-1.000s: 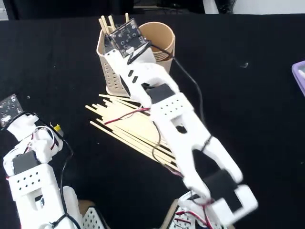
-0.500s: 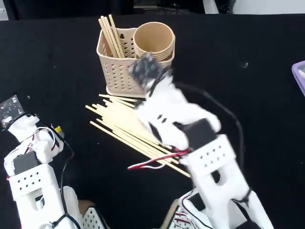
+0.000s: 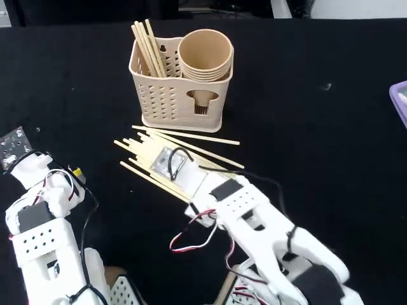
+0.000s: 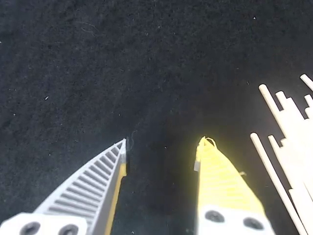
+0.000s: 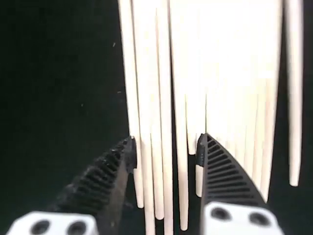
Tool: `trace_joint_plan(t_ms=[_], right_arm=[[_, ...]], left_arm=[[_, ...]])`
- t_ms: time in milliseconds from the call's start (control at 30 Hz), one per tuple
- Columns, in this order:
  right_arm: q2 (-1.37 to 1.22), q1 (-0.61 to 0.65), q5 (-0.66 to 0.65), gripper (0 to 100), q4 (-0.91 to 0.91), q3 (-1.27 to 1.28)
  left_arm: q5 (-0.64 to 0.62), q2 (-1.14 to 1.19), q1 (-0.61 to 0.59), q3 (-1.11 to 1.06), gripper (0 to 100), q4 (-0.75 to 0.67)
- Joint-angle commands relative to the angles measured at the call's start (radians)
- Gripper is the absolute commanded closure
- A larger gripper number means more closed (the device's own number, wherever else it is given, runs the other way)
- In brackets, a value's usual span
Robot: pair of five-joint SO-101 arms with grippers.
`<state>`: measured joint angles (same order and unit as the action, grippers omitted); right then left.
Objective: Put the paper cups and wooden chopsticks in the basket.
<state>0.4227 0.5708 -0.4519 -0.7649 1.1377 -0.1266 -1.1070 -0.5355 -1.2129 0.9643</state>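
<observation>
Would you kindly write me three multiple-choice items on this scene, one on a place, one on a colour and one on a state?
1. Where are the paper cups?
A) stacked in the basket
B) lying beside it
C) scattered near an arm's base

2. What colour is the table?
A) white
B) black
C) green

3. How is the right gripper?
A) shut on a cup
B) shut on nothing
C) open over the loose chopsticks

Answers:
1 A, the stack stands inside the basket's walls.
2 B, the bare surface is black.
3 C, its jaws stand apart with the chopsticks seen between them.
</observation>
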Motion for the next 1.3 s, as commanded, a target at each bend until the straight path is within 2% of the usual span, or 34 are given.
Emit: trace_joint_plan(t_ms=[0, 133, 267, 433, 667, 833, 967, 1133, 1267], right_arm=[[-0.041, 0.017, -0.025, 80.2, 0.002, -0.041], [-0.053, 0.043, -0.025, 83.2, -0.038, -0.061], [-0.045, 0.077, -0.025, 98.8, -0.066, -0.065], [-0.045, 0.071, -0.018, 98.8, -0.071, -0.077], [0.007, 0.071, -0.023, 98.7, -0.232, -0.176], [0.087, 0.068, -0.025, 98.5, -0.265, -0.162], [0.079, 0.032, -0.092, 97.9, -0.256, -0.108], [0.064, 0.026, -0.101, 84.1, -0.256, -0.076], [0.064, 0.028, -0.100, 85.7, -0.221, -0.094]], left_arm=[[0.000, 0.003, -0.004, 0.015, 77, -0.015], [0.000, 0.003, -0.005, 0.015, 77, -0.015], [0.000, 0.003, -0.007, 0.016, 77, -0.015], [0.000, 0.003, -0.007, 0.016, 77, -0.015], [0.000, 0.003, -0.007, 0.015, 77, -0.015], [0.000, 0.003, -0.007, 0.015, 77, -0.015], [0.000, 0.003, -0.007, 0.015, 77, -0.015], [0.000, 0.003, -0.007, 0.016, 77, -0.015], [0.000, 0.003, -0.007, 0.016, 77, -0.015]])
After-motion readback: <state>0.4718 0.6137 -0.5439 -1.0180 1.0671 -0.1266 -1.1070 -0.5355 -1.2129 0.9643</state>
